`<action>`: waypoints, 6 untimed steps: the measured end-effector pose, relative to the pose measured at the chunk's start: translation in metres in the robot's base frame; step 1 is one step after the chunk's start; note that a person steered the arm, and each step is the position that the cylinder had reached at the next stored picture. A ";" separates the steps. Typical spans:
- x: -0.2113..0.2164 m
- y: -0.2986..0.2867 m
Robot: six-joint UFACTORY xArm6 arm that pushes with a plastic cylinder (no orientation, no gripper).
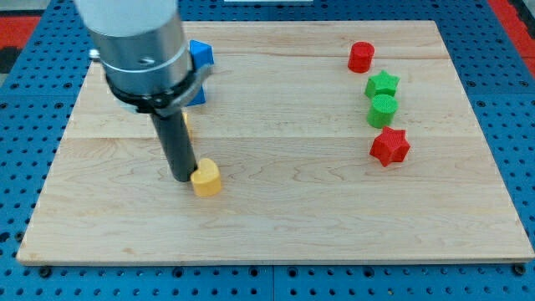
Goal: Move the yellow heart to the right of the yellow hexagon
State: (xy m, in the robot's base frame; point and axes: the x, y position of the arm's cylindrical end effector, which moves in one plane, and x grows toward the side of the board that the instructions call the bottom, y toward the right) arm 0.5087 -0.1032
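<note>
No brand, label or writing can be read anywhere in the view. The arm ends in a plain dark rod with no jaws to open or close, so it grasps nothing; my tip rests on the wooden board at the view's left of centre, touching or just beside the left edge of the yellow heart. The heart is a small, low, mustard-yellow piece whose lobes are hard to make out from this angle; it sits directly to the view's right of my tip. Just above my tip, a thin sliver of another yellow block peeps out from the right side of the rod; most of it is hidden behind the rod, so its shape cannot be told. Farther up, the grey housing of the arm covers most of a blue block and a second blue piece below it; whether these are one block or two, and what shape, cannot be told. Well apart from my tip, far toward the view's right, stands a column of four blocks: a red cylinder at the top, a green star beneath it, a green round-looking block touching the star from below, and a red star lowest.
</note>
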 end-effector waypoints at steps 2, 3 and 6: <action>0.058 -0.002; 0.046 0.016; -0.026 0.022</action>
